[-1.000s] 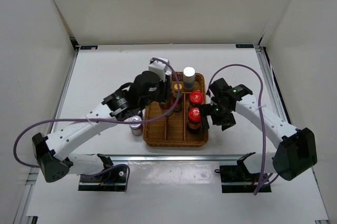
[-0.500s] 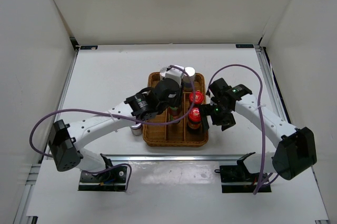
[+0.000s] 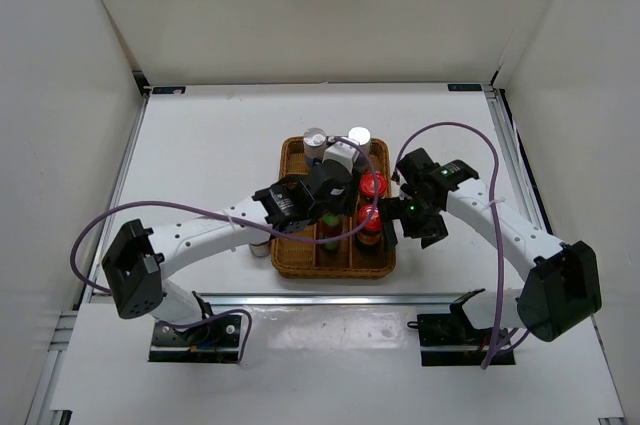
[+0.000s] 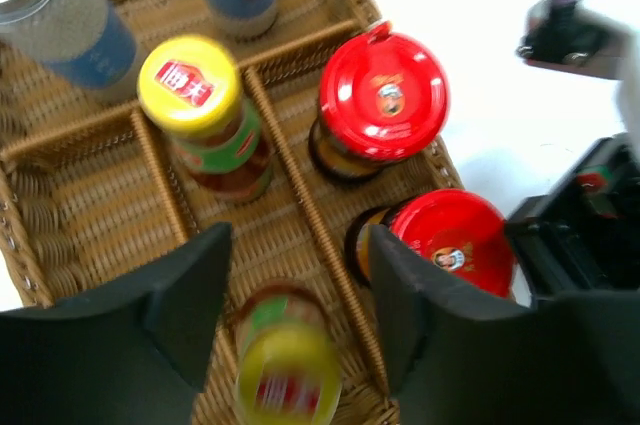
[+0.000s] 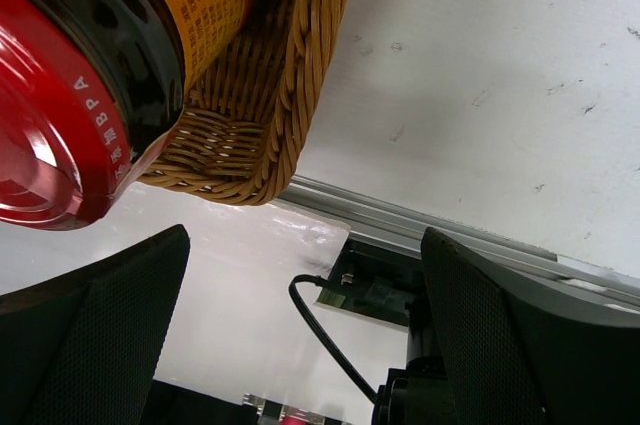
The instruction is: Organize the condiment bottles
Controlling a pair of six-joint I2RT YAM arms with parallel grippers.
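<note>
The wicker tray (image 3: 292,263) holds two silver-capped shakers (image 3: 315,138) (image 3: 359,135) at the back and two red-capped jars (image 3: 373,183) (image 3: 368,221) on the right. In the left wrist view one yellow-capped bottle (image 4: 190,87) stands upright in the middle section. A second yellow-capped bottle (image 4: 285,375), blurred, sits between the fingers of my left gripper (image 4: 300,315), which are apart with gaps on both sides. My left gripper (image 3: 327,213) hangs over the tray's middle. My right gripper (image 3: 396,211) stands open beside the front red-capped jar (image 5: 90,75), with nothing in it.
A short silver-lidded jar (image 3: 258,244) stands on the table just left of the tray, partly under my left arm. The tray's front right corner (image 5: 270,125) lies close to the table's near rail (image 5: 420,230). White walls close in the table.
My left arm swung right and toward the front, from the tray's back left to over its middle section, uncovering a shaker. Its jaws opened off the yellow-capped bottle. The right arm held still.
</note>
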